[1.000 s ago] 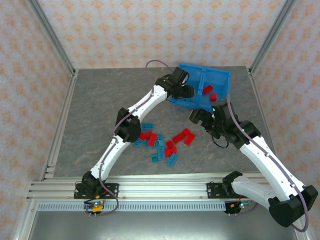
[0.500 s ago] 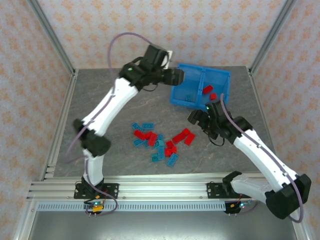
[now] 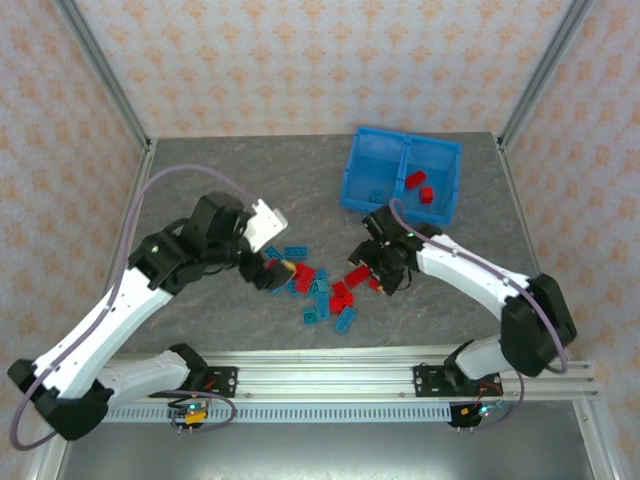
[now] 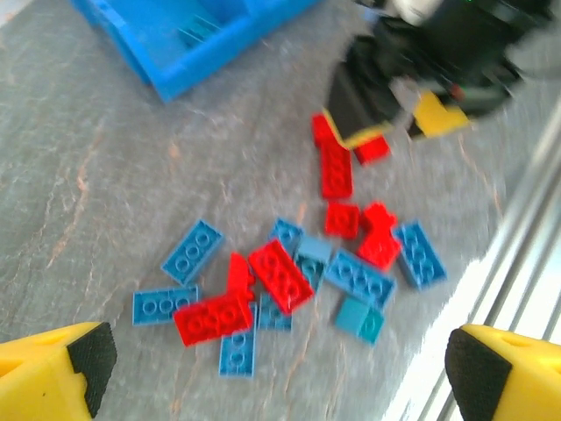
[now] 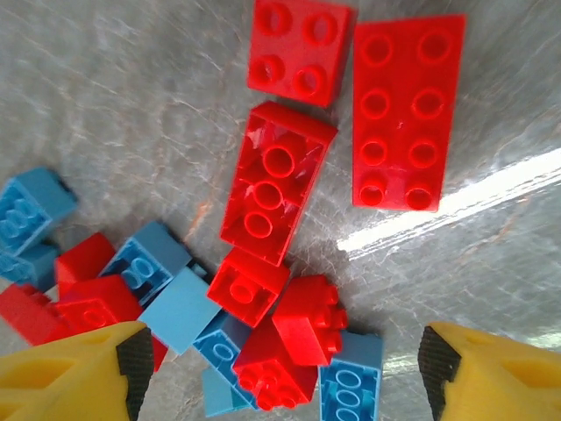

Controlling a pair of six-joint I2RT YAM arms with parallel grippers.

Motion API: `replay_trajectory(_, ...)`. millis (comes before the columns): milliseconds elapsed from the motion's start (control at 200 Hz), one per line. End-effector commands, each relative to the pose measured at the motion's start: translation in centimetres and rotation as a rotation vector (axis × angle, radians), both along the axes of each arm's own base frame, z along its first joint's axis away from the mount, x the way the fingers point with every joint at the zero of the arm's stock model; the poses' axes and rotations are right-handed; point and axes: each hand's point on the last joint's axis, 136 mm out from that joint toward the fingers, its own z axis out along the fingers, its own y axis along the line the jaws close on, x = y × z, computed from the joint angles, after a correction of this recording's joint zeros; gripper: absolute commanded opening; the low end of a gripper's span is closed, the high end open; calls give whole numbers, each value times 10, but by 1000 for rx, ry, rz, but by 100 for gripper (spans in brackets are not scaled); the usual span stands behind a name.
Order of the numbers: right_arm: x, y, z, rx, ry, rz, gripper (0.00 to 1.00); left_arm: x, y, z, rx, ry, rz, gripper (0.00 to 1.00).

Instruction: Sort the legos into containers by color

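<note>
red and teal legos (image 3: 322,290) lay heaped mid-frame below the blue bin (image 3: 348,185). left gripper (image 4: 285,358) and right gripper (image 5: 285,353) hung wide and empty above them, seemingly poised to pick.

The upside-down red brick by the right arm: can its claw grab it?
Probably yes. The right gripper hangs open close above the upside-down red brick, which lies uncovered on the table; a smaller red brick crowds one end.
</note>
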Motion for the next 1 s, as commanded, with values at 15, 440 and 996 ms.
replay_trajectory(15,8,18,-7,10,67,-34,80,-37,19,-14,144,-69,-215,100)
replay_trajectory(440,14,23,-60,-78,204,-127,72,-25,19,-15,149,-120,-188,100)
replay_trajectory(996,40,12,-11,-118,6,-110,33,-24,9,-9,117,-173,-243,100)
